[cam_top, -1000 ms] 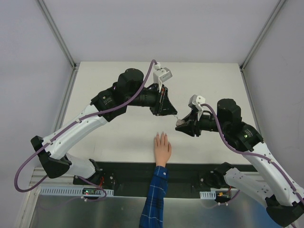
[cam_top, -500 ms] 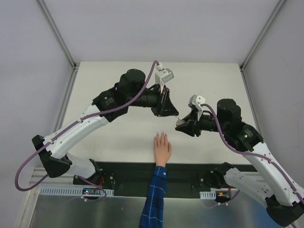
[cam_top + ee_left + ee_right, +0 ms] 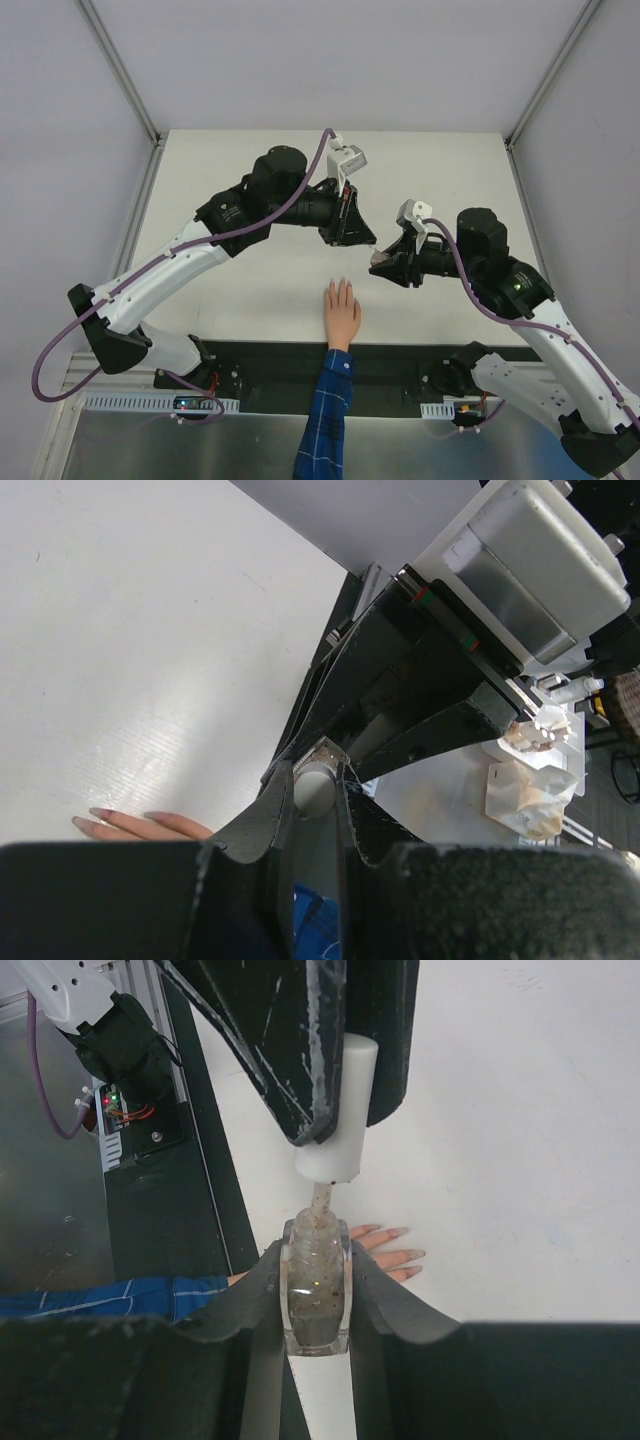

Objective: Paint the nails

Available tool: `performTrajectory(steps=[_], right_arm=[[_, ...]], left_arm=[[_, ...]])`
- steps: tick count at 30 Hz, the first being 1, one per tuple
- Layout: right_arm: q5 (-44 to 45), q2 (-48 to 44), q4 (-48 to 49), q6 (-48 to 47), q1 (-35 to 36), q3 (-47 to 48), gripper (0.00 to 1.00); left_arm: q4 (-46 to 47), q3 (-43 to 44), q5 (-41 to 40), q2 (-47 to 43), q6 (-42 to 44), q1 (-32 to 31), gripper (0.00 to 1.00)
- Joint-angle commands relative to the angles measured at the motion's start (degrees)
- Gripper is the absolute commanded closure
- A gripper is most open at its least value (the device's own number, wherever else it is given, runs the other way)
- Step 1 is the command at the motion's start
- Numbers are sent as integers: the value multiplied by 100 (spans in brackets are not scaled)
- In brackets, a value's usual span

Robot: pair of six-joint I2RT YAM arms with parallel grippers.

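Pale nails [image 3: 341, 283] near, untouched: left pincer [image 3: 365, 240] clamps cap [image 3: 345, 1110], right pincer [image 3: 378, 262] clamps bottle [image 3: 316, 1300].

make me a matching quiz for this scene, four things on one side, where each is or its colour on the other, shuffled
1 polish bottle
2 white brush cap
3 mannequin hand
4 sleeve

A blue plaid
B clamped in the left gripper
C lying flat on the table
D clamped in the right gripper

Pairs: 1-D, 2-B, 3-C, 4-A
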Motion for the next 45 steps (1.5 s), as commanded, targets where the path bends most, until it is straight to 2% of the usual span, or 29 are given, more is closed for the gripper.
performTrajectory(steps=[1, 21, 29, 37, 45], right_arm=[[-16, -108, 330, -14, 44, 132, 100], [230, -126, 585, 127, 53, 264, 100], [564, 14, 972, 293, 44, 553, 100], [371, 418, 1060, 189, 53, 1238, 100], [-349, 331, 1428, 363, 53, 1213, 100]], left_arm=[[220, 9, 199, 58, -87, -90, 100], [212, -141, 138, 102, -26, -248, 100], [-16, -141, 111, 190, 290, -248, 100], [-509, -62, 664, 269, 1055, -248, 100], [-597, -88, 1517, 287, 1380, -239, 100]])
